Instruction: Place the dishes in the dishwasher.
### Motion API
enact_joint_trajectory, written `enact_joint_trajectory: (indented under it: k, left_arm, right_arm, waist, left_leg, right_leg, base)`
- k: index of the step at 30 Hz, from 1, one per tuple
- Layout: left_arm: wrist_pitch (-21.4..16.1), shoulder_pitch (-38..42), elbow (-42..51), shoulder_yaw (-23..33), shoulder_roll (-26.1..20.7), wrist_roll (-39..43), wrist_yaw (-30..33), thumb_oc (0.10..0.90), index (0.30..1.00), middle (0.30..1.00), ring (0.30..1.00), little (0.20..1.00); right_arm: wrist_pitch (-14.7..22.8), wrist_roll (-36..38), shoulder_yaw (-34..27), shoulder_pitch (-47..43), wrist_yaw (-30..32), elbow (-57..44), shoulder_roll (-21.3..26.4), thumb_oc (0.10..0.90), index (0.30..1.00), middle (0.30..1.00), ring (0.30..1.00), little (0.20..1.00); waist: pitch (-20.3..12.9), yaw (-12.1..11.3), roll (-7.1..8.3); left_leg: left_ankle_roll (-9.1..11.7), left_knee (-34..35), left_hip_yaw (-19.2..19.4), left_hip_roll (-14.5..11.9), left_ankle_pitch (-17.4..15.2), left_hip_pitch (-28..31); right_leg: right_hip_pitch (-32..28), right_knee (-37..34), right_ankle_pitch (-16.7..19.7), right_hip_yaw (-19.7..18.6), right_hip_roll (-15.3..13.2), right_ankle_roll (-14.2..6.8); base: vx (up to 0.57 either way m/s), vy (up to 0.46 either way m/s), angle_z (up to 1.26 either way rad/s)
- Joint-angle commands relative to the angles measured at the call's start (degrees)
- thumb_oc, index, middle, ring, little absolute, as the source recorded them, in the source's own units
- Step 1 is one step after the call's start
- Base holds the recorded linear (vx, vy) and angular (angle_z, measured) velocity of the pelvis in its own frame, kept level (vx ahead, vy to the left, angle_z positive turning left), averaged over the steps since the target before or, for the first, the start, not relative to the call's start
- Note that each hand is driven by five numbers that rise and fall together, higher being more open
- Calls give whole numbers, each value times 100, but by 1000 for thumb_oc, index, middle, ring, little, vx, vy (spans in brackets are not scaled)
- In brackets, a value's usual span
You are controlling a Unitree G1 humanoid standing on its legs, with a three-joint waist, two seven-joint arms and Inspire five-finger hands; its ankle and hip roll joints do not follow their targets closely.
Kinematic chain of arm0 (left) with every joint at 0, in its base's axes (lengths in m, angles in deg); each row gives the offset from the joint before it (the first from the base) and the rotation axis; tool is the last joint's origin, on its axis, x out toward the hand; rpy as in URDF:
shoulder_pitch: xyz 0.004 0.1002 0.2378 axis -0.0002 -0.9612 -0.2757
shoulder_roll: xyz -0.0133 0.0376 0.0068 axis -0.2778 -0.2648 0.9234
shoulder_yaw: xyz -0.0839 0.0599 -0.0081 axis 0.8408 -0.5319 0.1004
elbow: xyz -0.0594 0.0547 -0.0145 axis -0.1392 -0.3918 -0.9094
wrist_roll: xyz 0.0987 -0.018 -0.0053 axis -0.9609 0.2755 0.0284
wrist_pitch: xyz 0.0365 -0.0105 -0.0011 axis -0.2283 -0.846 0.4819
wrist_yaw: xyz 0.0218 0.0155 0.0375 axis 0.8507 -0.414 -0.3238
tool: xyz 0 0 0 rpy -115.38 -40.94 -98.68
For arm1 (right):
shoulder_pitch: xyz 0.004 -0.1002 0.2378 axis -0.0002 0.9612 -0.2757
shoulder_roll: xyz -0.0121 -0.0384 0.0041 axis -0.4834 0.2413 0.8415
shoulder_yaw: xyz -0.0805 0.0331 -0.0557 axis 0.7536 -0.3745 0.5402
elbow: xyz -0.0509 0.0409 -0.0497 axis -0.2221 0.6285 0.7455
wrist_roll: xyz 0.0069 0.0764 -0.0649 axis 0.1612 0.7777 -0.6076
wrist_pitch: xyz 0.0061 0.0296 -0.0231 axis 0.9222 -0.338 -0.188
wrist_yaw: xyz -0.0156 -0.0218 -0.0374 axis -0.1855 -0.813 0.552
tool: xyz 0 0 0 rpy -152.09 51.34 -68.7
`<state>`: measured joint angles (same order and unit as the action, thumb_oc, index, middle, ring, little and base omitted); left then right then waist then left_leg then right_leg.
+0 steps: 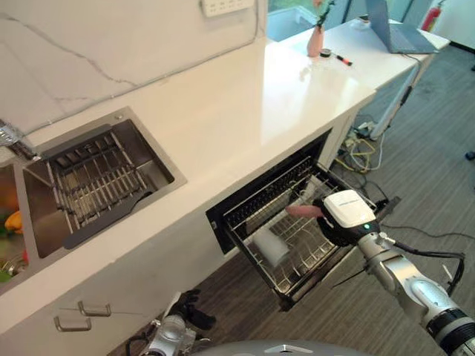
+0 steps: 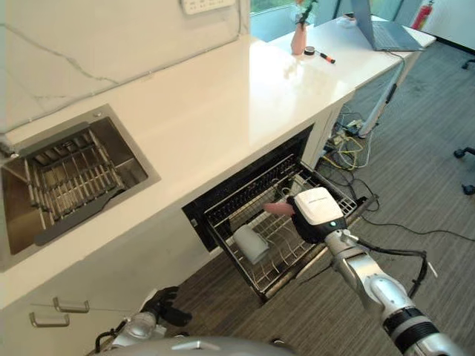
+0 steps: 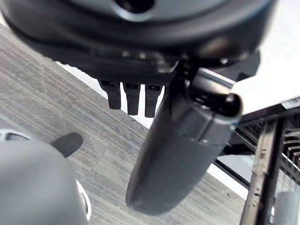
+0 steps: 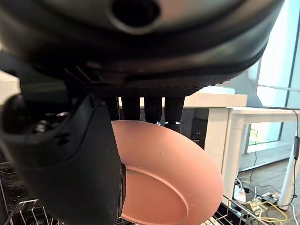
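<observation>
A pink plate is pinched by the right hand, with the thumb laid over its face and the fingers curled behind its rim. The plate is held over the pulled-out dishwasher rack, its edge jutting from the hand toward the rack's inner side. A pale cup is seen lying on its side in the rack, near the front corner and just beside the hand. The open dishwasher is set under the white countertop. A steel sink with a wire drying rack inside is sunk into the countertop, well apart from the dishwasher. The left hand is held low over the grey floor beside the dishwasher, its fingers relaxed and nothing gripped. At the countertop's far end a white desk is seen, bearing a laptop.
</observation>
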<state>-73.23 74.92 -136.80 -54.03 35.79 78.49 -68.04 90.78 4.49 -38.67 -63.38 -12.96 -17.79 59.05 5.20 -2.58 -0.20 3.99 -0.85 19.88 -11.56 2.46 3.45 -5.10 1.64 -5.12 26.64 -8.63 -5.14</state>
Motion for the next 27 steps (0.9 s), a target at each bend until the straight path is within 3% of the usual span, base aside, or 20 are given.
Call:
enact_joint_trajectory:
  k: [1, 10, 18, 19, 20, 24, 27]
  left_arm:
    - [58, -207, -702, -200, -2, 67, 127, 800, 900, 900, 900, 900]
    - [-75, -267, -468, -278, -102, 196, 220, 800, 900, 900, 900, 900]
    - [-94, -310, -457, -366, -173, 158, 198, 800, 900, 900, 900, 900]
    - [-94, -311, -457, -364, -177, 159, 197, 800, 900, 900, 900, 900]
    - [-95, -280, -431, -398, -142, 189, 187, 800, 900, 900, 900, 900]
    - [-92, -276, -360, -431, -101, 251, 167, 800, 900, 900, 900, 900]
    - [-69, -282, -289, -452, -86, 279, 133, 800, 900, 900, 900, 900]
  right_arm:
    - [-117, 97, -103, -1063, 421, 43, -182, 400, 300, 300, 300, 300]
    - [-346, 175, 406, -1283, 435, 1803, -808, 400, 300, 300, 300, 300]
    - [-432, 105, 721, -1271, 319, 2656, -1356, 400, 300, 300, 300, 300]
    - [-432, 105, 727, -1278, 327, 2671, -1367, 558, 538, 538, 538, 538]
    - [-444, 267, 692, -1201, 301, 2844, -1600, 800, 900, 900, 900, 900]
    - [-380, 514, 666, -1077, 170, 2700, -1714, 800, 900, 900, 900, 900]
    - [-293, 1160, 370, -776, 53, 2392, -1765, 800, 900, 900, 900, 900]
  waist:
    - [9, -325, 239]
    - [48, -666, 245]
    - [29, -742, 202]
    - [29, -738, 206]
    - [27, -729, 185]
    - [22, -692, 191]
    - [17, -593, 205]
  left_leg:
    - [-10, -51, -170, 340, -813, -7]
    - [5, 20, -543, 439, -730, -172]
    - [1, 6, -696, 504, -733, -189]
    - [0, 6, -698, 505, -733, -189]
    - [-7, 16, -701, 516, -736, -178]
    - [-14, 24, -710, 524, -742, -141]
    - [-19, 31, -699, 526, -760, -106]
  right_leg:
    - [-288, -337, 323, 114, -405, -484]
    - [-399, -406, 295, 493, -414, -455]
    - [-495, -382, 270, 644, -432, -447]
    - [-496, -382, 269, 646, -432, -448]
    - [-519, -393, 274, 663, -435, -449]
    - [-532, -382, 273, 654, -442, -447]
    - [-556, -390, 269, 640, -447, -449]
  base:
    - [14, -3, 18]
    - [6, -21, 36]
    - [7, -1, 19]
    - [-2, 10, 4]
    - [5, 13, 3]
    - [0, 0, 0]
    - [0, 0, 0]
